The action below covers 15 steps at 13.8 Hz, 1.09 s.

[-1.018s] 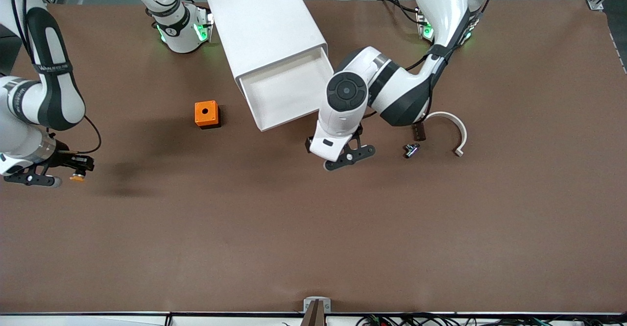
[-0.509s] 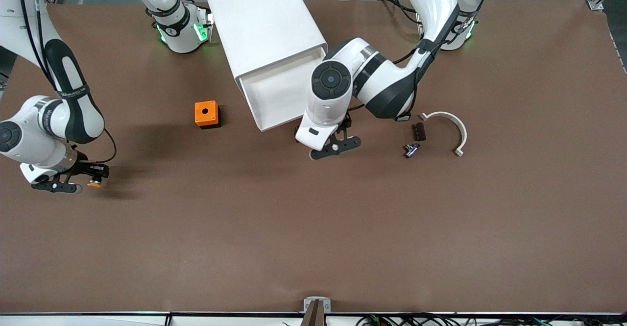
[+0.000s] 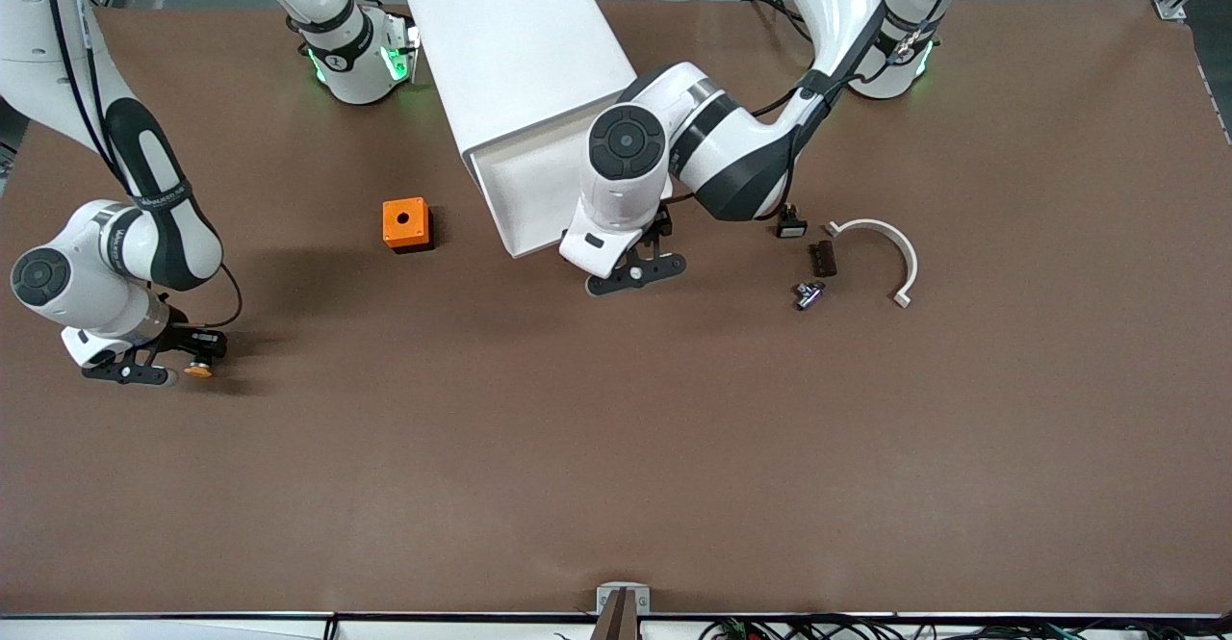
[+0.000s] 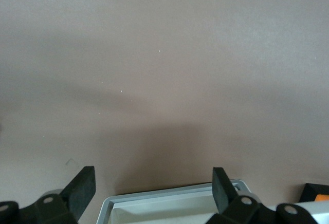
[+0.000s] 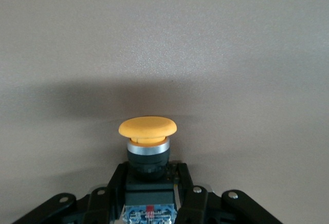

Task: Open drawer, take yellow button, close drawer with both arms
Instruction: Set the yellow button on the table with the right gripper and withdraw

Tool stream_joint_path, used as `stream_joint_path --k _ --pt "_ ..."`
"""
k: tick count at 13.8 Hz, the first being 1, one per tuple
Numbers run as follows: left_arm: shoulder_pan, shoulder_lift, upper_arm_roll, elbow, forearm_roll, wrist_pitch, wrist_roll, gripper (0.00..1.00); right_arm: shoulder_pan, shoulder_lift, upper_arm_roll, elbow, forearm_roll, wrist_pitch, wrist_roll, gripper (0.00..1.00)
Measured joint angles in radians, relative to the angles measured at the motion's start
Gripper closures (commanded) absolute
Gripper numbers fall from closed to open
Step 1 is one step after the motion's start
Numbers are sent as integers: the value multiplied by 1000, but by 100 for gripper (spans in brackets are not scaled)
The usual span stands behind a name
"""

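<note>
The drawer (image 3: 553, 188) stands open. The left gripper (image 3: 637, 272) hangs spread at its front lip — push squarely, without skewing the cabinet (image 3: 520, 53). The right gripper (image 3: 159, 368) pinches the button (image 3: 199, 368) low over bare table (image 3: 616, 448) at the right arm's end.

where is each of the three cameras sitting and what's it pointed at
Front view: high across the table, facing the bases; both arms, the open drawer, the left tool and the right tool.
Left wrist view: on the left wrist, looking past its open fingers at the drawer's rim.
Right wrist view: on the right wrist, looking along the button it grips, bare table below.
Shared: the front and right wrist views both show the button.
</note>
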Motion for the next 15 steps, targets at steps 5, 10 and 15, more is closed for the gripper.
stream_joint_path --k 5,10,15 --pt "-19 3 0 -1 -3 0 0 0 1 2 4 35 0 -15 0 0" --pt "-36 5 -1 -5 -66 0 0 0 4 -50 10 141 0 -278 0 0" --pt "-62 12 0 -8 -134 0 0 0 25 -215 18 197 1 -570 1 0"
